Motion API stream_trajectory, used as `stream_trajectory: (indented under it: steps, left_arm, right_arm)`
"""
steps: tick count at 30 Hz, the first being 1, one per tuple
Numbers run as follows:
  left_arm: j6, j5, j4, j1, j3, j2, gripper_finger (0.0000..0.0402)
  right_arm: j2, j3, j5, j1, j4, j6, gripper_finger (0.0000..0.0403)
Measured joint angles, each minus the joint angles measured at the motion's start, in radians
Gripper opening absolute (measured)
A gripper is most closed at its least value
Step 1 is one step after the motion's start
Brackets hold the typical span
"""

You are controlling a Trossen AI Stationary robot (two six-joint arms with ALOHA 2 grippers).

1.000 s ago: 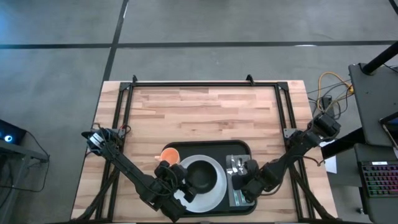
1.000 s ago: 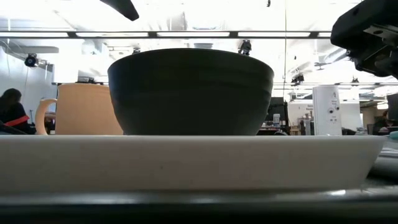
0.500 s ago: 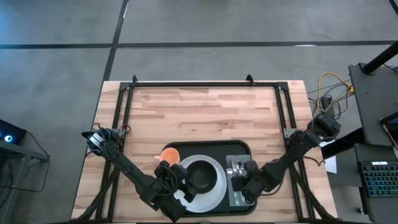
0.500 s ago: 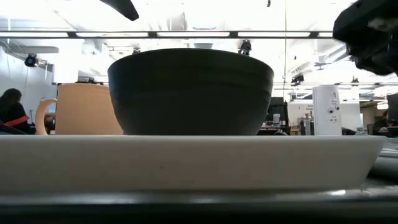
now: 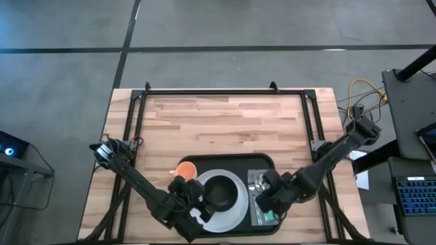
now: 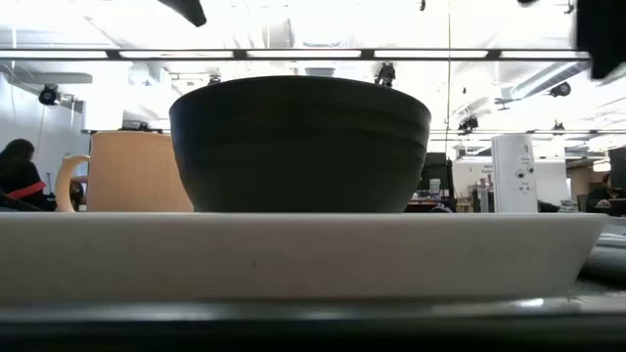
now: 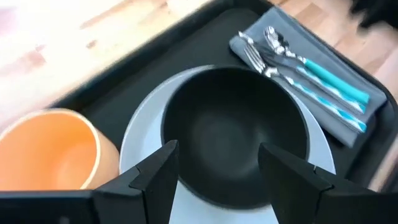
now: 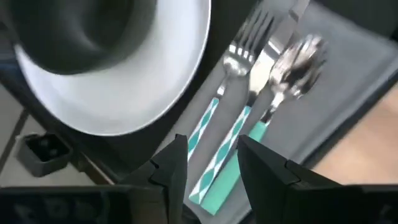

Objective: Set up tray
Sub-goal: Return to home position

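The black tray (image 5: 225, 158) lies at the table's near middle. On it stand a white plate (image 5: 235, 211) with a black bowl (image 5: 219, 192) on top, an orange cup (image 5: 187, 169) to the left, and a grey napkin (image 8: 348, 81) to the right. A fork, knife and spoon with teal handles (image 8: 249, 106) lie on the napkin. My left gripper (image 7: 217, 171) hovers open over the bowl's near-left side. My right gripper (image 8: 214, 162) is open above the teal handles, touching nothing.
Bare wooden table top (image 5: 225, 122) stretches from the tray to the far edge, framed by black rails (image 5: 218, 91). The low view is filled by the plate (image 6: 293, 254), the bowl (image 6: 300, 147) and the cup (image 6: 137, 171). A person sits far off in the room (image 6: 15, 166).
My right gripper has risen off the napkin side of the tray, leaving the low view through its top right corner, and has drifted slightly toward the table's far edge. The cutlery stays lying on the napkin.
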Motion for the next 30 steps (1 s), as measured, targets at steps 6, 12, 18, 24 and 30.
stream_trajectory:
  steps: [6,12,18,24,30]
  left_arm:
    - [0.031,0.018,-0.001,0.010,-0.005,-0.041,0.0199]
    - [0.204,0.012,0.080,0.029,-0.014,-0.139,0.0199]
    - [0.587,0.033,0.602,0.046,-0.232,-0.302,0.0199]
    - [0.921,0.196,1.468,0.076,-0.694,-0.479,0.0199]
    - [1.001,0.255,1.861,0.093,-1.000,-0.616,0.0199]
  right_arm:
    - [-0.119,0.106,0.155,-0.047,-0.047,-0.302,0.0123]
    - [-0.240,0.130,0.032,-0.165,0.087,-0.617,0.0128]
    - [-0.284,-0.020,-0.211,-0.304,0.378,-0.737,0.0130]
    - [-0.282,-0.212,-0.350,-0.394,0.777,-0.758,0.0122]
    - [-0.359,-0.308,-0.408,-0.497,0.845,-0.821,0.0118]
